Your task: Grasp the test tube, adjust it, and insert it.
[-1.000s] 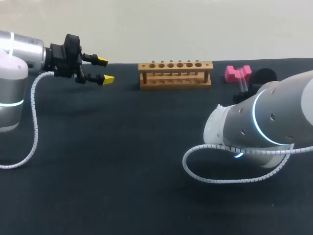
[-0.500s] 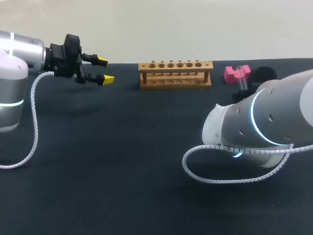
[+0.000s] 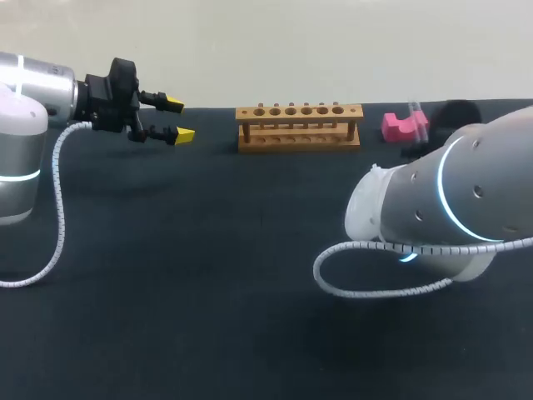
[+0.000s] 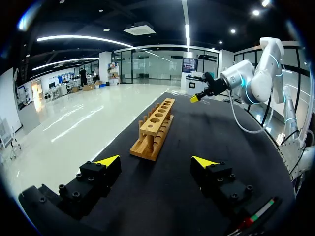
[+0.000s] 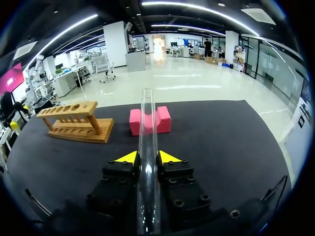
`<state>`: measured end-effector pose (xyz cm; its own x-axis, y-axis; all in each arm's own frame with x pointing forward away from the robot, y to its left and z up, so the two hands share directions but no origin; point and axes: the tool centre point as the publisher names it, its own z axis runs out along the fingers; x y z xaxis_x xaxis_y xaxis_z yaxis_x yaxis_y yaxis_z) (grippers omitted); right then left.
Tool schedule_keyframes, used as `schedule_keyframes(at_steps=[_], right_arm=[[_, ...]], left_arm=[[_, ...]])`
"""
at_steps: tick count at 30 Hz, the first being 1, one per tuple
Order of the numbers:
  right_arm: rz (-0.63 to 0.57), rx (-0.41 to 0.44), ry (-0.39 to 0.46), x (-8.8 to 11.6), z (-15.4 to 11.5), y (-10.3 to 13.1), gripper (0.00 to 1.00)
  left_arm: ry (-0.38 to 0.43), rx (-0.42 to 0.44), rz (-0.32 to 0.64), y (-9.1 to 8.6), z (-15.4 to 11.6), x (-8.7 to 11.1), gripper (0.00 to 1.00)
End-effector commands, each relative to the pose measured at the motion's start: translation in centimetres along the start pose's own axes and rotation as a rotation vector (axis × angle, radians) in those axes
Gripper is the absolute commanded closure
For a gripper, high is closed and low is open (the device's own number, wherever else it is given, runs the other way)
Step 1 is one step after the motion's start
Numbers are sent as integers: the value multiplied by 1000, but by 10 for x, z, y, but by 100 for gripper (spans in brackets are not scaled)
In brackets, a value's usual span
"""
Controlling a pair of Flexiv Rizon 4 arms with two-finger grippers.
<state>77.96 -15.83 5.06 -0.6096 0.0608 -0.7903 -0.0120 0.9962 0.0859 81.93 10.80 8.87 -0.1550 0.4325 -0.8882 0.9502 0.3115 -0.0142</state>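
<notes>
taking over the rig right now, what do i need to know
Right gripper: shut on the tube, which points straight ahead of it, over the pink block.
Left gripper: open, empty, in the air left of the rack.
No tube stands in the rack.
Done: grasp.
Left: adjust the tube, then insert it in a rack hole.
</notes>
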Motion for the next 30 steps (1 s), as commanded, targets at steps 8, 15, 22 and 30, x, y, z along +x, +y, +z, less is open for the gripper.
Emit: schedule_keyframes(at_steps=[8, 15, 22, 30], right_arm=[[15, 0, 48, -23, -39, 17, 100], [15, -6, 48, -29, -47, 22, 100], [15, -6, 48, -29, -47, 22, 100], [15, -6, 48, -29, -47, 22, 100]], left_arm=[[-5, -3, 3, -1, 0, 1, 0], [-5, -3, 3, -1, 0, 1, 0], [-5, -3, 3, -1, 0, 1, 0], [-5, -3, 3, -1, 0, 1, 0]])
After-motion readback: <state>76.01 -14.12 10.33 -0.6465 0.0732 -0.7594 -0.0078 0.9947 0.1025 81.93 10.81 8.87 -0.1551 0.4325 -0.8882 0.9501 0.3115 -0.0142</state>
